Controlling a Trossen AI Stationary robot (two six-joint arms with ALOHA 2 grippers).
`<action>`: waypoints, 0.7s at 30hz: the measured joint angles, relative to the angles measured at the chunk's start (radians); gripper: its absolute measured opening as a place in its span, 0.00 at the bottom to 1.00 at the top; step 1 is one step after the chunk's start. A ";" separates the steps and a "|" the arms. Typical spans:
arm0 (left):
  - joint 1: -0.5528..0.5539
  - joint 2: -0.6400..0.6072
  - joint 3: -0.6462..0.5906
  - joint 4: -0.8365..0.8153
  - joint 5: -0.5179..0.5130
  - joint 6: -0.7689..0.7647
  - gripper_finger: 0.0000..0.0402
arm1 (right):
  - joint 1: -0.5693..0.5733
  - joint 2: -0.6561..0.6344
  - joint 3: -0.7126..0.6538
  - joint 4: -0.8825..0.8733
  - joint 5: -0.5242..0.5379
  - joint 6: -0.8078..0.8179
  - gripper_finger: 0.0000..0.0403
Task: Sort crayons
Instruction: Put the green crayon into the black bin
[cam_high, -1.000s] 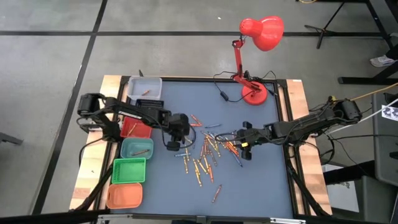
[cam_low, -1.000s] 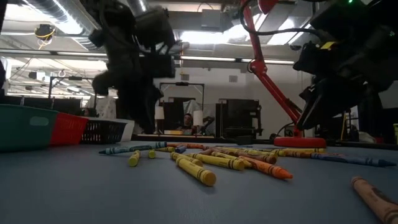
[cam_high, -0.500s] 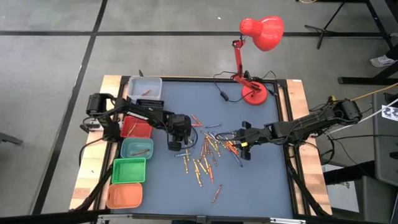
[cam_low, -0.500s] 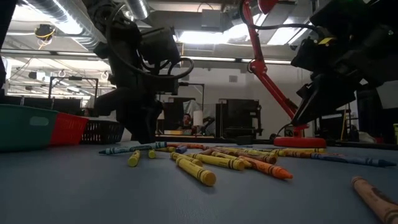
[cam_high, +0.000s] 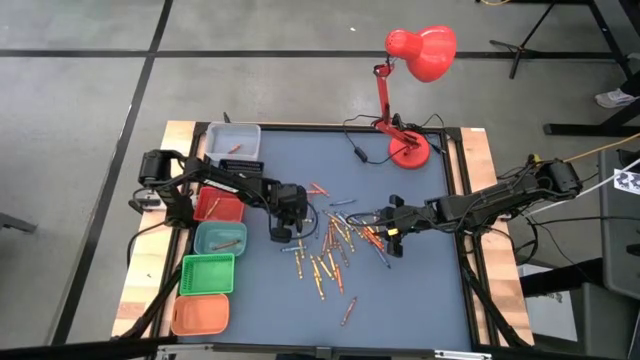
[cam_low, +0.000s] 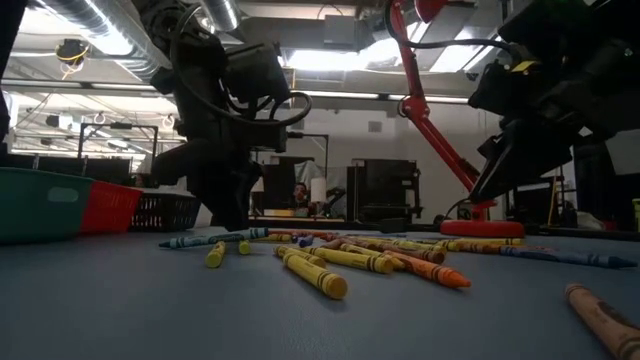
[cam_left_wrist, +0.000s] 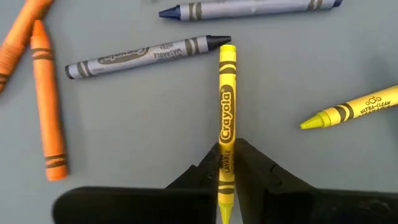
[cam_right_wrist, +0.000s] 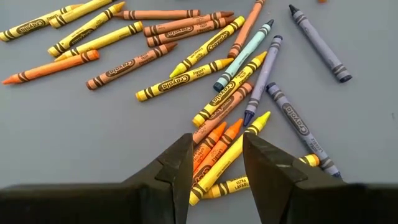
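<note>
Left wrist view shows the left gripper (cam_left_wrist: 227, 163) with its two dark fingers drawn in against a yellow crayon (cam_left_wrist: 226, 124), which runs forward between them while lying on the blue-grey table (cam_left_wrist: 137, 137). Just past that crayon's far end lies a grey crayon (cam_left_wrist: 146, 55), crosswise; beyond it a blue crayon (cam_left_wrist: 249, 9), and off to one side an orange crayon (cam_left_wrist: 48, 102). From above, this gripper (cam_high: 284, 232) is down at the left edge of the crayons (cam_high: 335, 245), with a red bin (cam_high: 217, 208) and a teal bin (cam_high: 220, 238) to its left.

Across the heap, the right gripper (cam_right_wrist: 213, 163) has its fingers apart, holding nothing, hovering over a cluster of orange and yellow sticks. In the high view it (cam_high: 392, 237) sits on the pile's opposite side from the left one.

A red desk lamp (cam_high: 405, 70) stands at the table's far edge. The low view looks past the crayons into a workshop with ceiling lights and dark equipment.
</note>
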 joint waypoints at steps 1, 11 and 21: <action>0.000 -0.001 0.000 0.000 -0.001 0.000 0.03 | 0.000 0.000 0.000 0.000 0.002 0.015 0.34; 0.000 0.005 0.076 -0.107 -0.019 0.000 0.00 | 0.000 0.000 0.000 -0.003 0.072 0.182 0.34; 0.002 0.003 0.244 -0.287 -0.020 0.001 0.00 | 0.000 0.000 0.001 -0.059 0.127 0.305 0.34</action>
